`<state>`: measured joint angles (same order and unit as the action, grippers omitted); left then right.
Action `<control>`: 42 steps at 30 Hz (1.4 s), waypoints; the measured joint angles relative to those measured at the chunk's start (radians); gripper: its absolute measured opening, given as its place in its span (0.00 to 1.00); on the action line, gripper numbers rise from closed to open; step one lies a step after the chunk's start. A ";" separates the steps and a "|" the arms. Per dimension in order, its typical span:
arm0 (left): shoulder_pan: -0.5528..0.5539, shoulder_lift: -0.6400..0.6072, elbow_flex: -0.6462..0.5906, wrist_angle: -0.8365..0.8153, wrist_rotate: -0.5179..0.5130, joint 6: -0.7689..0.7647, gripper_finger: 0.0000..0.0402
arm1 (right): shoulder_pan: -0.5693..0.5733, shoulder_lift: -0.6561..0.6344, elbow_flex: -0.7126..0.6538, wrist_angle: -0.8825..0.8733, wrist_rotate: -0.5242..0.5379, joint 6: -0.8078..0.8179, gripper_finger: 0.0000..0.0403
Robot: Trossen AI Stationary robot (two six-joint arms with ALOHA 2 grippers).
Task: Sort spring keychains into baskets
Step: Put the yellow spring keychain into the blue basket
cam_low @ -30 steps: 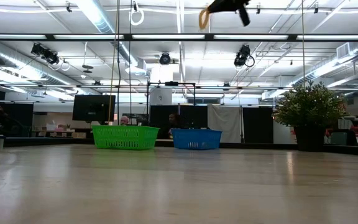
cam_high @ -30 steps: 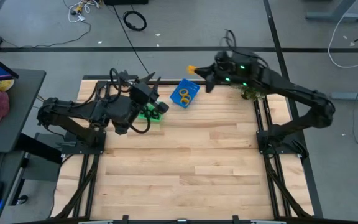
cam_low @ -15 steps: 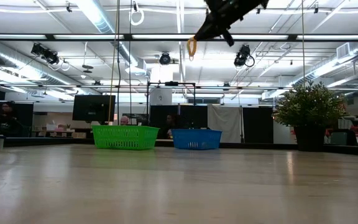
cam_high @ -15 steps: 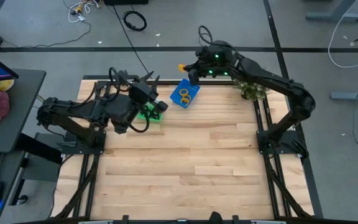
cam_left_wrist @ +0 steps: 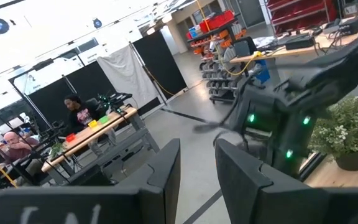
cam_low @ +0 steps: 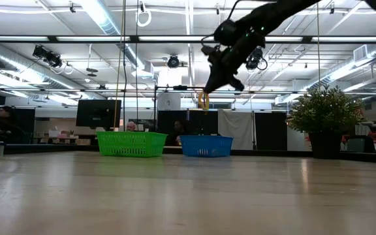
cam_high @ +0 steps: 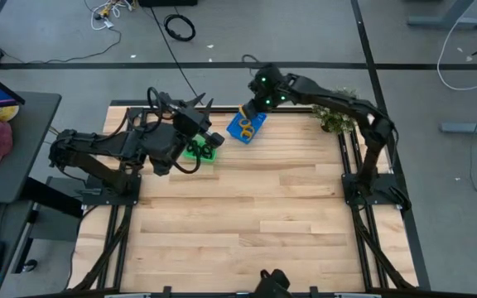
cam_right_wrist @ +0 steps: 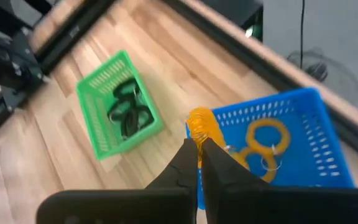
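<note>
Right hand: fingers pressed together, pinching a small orange coiled spring keychain at their tips. In the low view the ring is seen hanging under the hand, well clear of the table, above the baskets' level.

From overhead the right hand is placed over the far-left edge of the bright blue square plastic basket, not yet over its middle. In the right wrist view the held ring lines up with the blue basket's wall, right at the rim, so a drop from here is judged likely to clip the wall or land on the light wooden table.

Inside the blue basket: other orange coiled rings already lying there; exact count cannot be told. Bright green square plastic basket sits just beside it, with black coiled rings in it.

Left hand: parked over the green basket, fingers apart with a gap between them, nothing seen held. Whether any rings remain loose on the table cannot be told; none are seen.

Step in hand, judged: deposit of the orange ring into the blue basket. To be done well:
- hand to be carried further over the basket's centre before release
- hand to be lowered closer, so the springy ring does not bounce out
- fingers to be opened fully, since a coil can snag on a fingertip
- clearance from the left arm to be kept, as both baskets are close together
</note>
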<state>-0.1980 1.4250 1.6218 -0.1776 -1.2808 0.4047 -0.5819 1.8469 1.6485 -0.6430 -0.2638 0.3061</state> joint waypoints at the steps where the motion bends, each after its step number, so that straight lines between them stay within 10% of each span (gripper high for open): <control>1: 0.000 0.000 0.000 0.000 0.001 0.001 0.26 | 0.000 0.016 0.000 -0.001 -0.004 0.000 0.00; 42: 0.006 0.000 0.000 -0.024 0.003 -0.027 0.26 | -0.034 0.282 -0.002 0.087 -0.147 0.078 0.02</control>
<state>-0.1925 1.4254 1.6218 -0.2012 -1.2778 0.3775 -0.6163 2.1284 1.6470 -0.5565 -0.4108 0.3843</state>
